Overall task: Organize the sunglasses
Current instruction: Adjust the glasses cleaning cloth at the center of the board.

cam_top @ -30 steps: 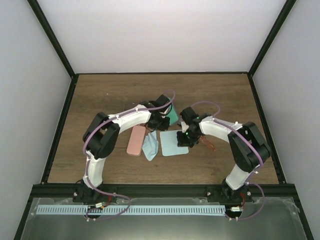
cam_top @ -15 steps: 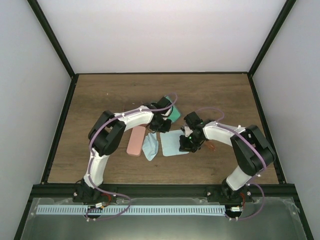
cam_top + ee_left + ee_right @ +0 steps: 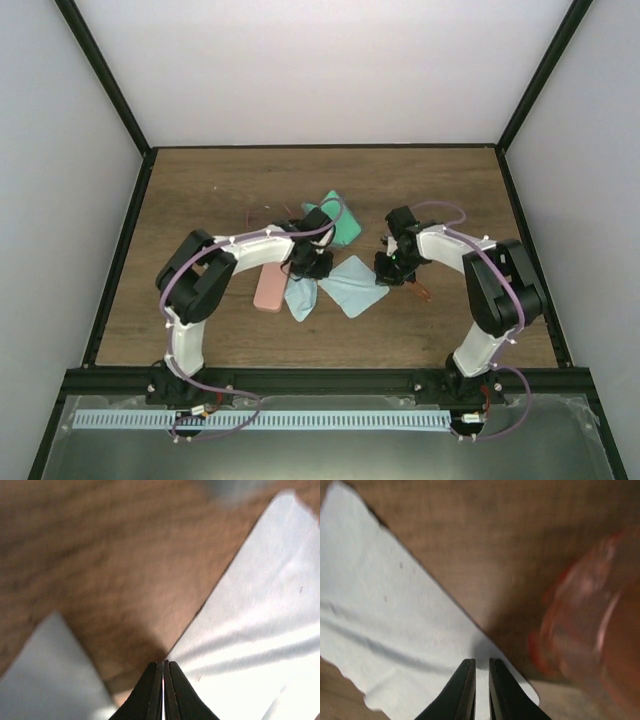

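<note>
- Table: the light blue cloth lies near its middle, between both grippers.
- Left gripper: fingers pressed together on the cloth's edge, with creases running from them. It seems to pinch the cloth.
- Right gripper: fingers a slit apart at the opposite edge; I cannot tell whether it grips.
- Orange-red sunglasses lie just right of the cloth; the reddish pair lies toward the far edge.
- Likely step: positioning the cloth. Next, release it and pinch a thin frame gently.
</note>
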